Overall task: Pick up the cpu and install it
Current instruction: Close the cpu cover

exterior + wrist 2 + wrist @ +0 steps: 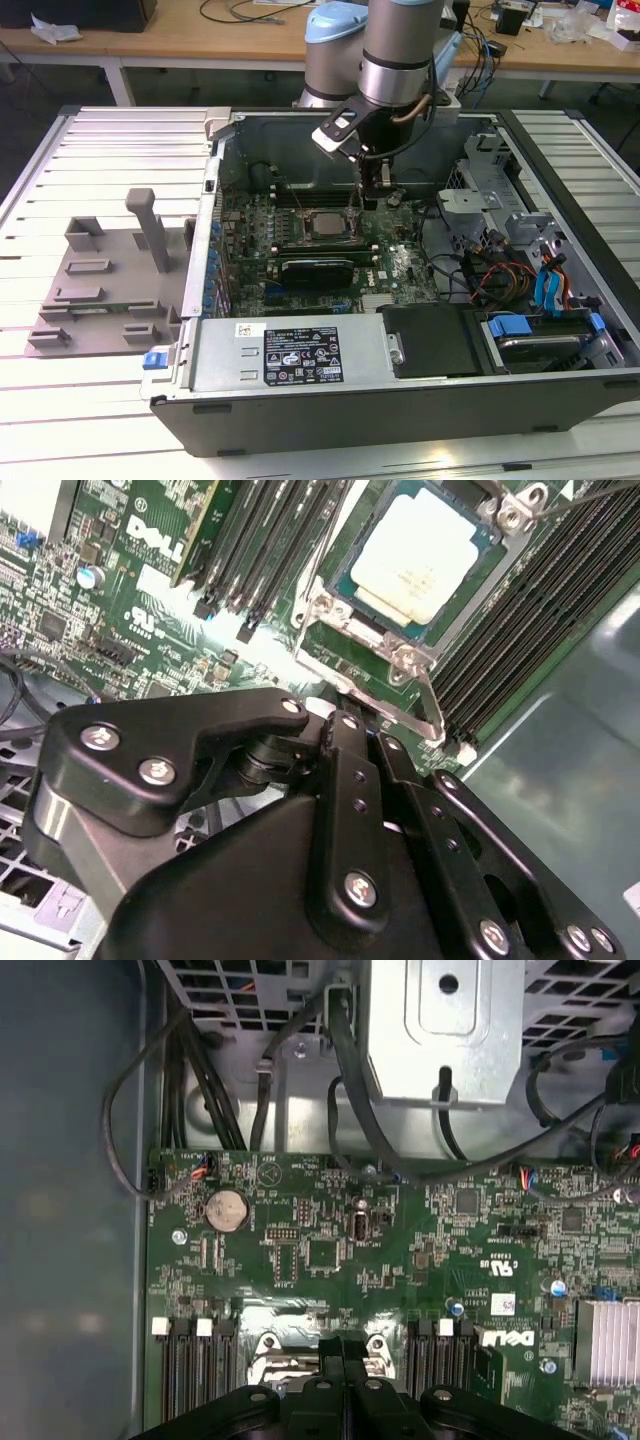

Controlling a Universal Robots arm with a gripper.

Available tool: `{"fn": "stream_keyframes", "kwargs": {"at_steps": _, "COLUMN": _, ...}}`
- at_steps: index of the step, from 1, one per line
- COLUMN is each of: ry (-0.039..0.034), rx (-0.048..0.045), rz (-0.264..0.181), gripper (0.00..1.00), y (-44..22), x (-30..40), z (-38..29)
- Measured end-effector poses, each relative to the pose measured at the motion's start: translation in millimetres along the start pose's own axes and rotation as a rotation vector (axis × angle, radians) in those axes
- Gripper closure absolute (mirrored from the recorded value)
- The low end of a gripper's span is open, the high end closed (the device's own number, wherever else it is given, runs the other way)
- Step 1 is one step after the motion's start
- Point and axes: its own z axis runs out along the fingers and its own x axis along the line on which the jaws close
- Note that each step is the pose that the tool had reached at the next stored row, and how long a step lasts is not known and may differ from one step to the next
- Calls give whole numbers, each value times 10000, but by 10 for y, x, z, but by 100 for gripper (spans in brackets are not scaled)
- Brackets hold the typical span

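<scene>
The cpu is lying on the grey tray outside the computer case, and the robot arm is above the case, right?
No. The cpu is not on the grey tray; it sits in the socket on the green motherboard inside the case, as the second wrist view shows. The robot arm is above the case.

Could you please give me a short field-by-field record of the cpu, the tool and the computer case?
cpu: seated in the motherboard socket, metal top up
tool: shut, holding nothing, close above the socket's edge
case: open, lying on the slatted table
status: cpu placed, tool apart from it
</scene>
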Motion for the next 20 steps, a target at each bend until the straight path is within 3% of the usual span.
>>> {"fn": "stream_keyframes", "kwargs": {"at_steps": 12, "ry": 0, "rx": 1, "rz": 0, "gripper": 89, "y": -211, "x": 7, "z": 4}}
{"fn": "stream_keyframes", "kwargs": {"at_steps": 20, "ry": 0, "rx": 0, "rz": 0, "gripper": 89, "y": -347, "x": 15, "z": 93}}
